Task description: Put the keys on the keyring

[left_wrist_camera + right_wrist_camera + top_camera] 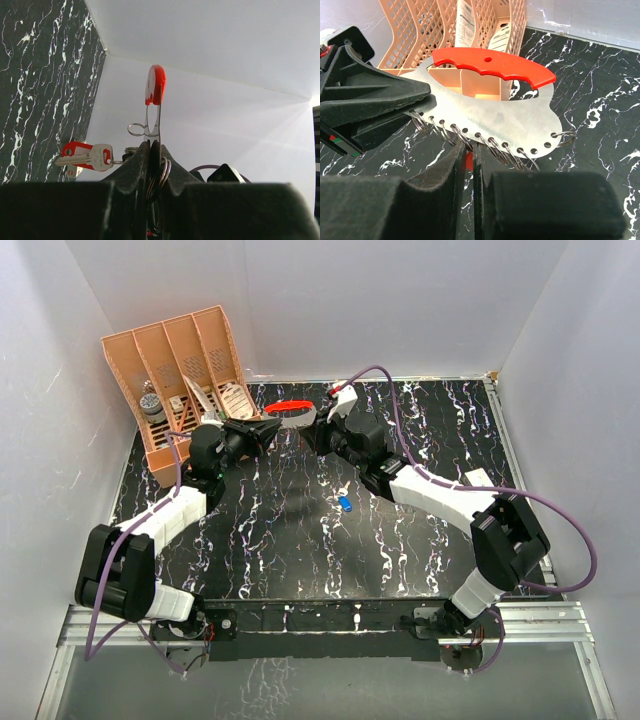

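Observation:
The keyring (495, 115) is a flat silvery plate with a red grip (290, 404) and several split rings (492, 147) along its lower edge. My left gripper (151, 142) is shut on one end of the plate and holds it above the table. A red-headed key (85, 155) hangs from a ring beside the left fingers. My right gripper (469, 150) sits at the ringed edge with its jaws almost together. A red sliver (468, 161) shows in the slit, and I cannot tell if it is pinched. The blue-headed key (345, 504) lies on the table, apart from both grippers.
A peach mesh file organizer (185, 370) with papers and a small jar stands at the back left, just left of the keyring. White walls enclose the black marbled table (300, 560) on three sides. Both arms (430, 490) reach toward the back centre.

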Robot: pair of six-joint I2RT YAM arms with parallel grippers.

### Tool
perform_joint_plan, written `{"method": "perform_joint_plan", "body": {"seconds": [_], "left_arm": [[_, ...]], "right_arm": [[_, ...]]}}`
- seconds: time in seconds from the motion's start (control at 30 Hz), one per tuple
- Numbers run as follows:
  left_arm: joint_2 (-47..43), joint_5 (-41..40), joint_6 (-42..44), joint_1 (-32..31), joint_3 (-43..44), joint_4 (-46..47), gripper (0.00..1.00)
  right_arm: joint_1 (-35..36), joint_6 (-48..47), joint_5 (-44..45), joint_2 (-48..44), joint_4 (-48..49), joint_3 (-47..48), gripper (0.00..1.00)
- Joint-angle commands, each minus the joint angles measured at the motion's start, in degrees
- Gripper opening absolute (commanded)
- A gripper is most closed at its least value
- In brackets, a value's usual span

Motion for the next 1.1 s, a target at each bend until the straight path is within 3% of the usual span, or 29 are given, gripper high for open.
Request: {"method": "perform_joint_plan", "body": {"seconds": [0.0,1.07], "left_arm": [[0.64,1.78,-0.19,-0.57,-0.47,1.83,0.0],[3.58,3.89,2.53,-0.56,-0.58,2.84,0.0]], "right_arm": [[0.5,-1.48,0.95,-3.35,4.71,1.07,0.09],[0.9,-6.51,4.65,-2.8,-2.56,6.3,0.05]]}}
